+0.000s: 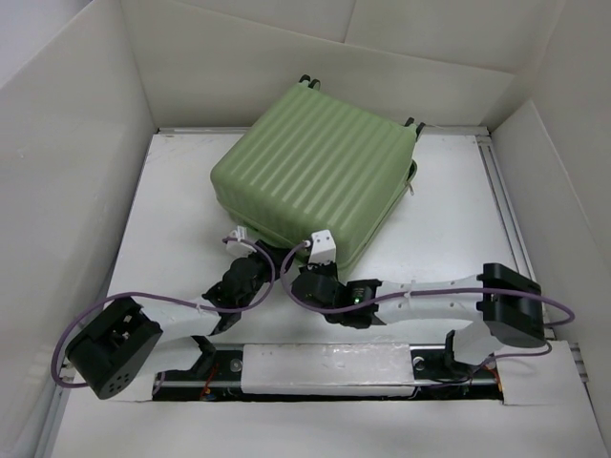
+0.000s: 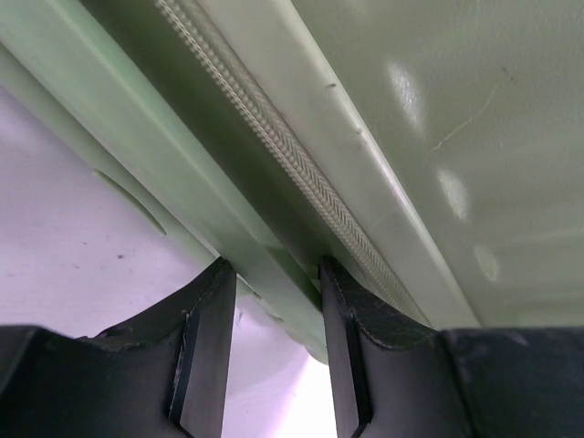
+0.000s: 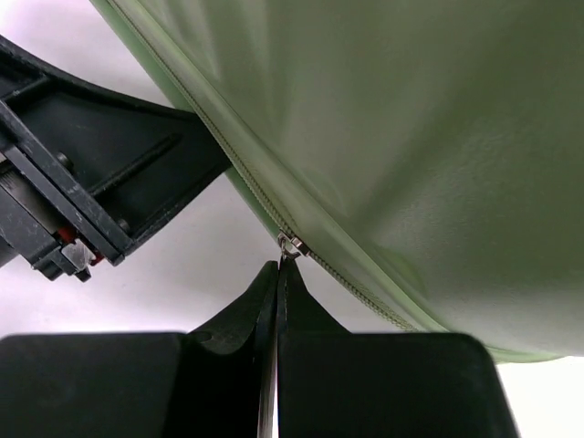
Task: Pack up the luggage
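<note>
Zipping up looks to be the step in hand: the luggage lies closed mid-desk, right jaws pressed together on the zip pull, left jaws pinching its lower rim. Next, the pull needs a steady draw along the zip.

We count one luggage, and on it one zipper track, two zipper pulls and two wheel sets at its far corners. We count two arms, the left arm and the right arm, and two grippers, the left gripper and the right gripper, each with two fingers. We count two purple cables and one table
</note>
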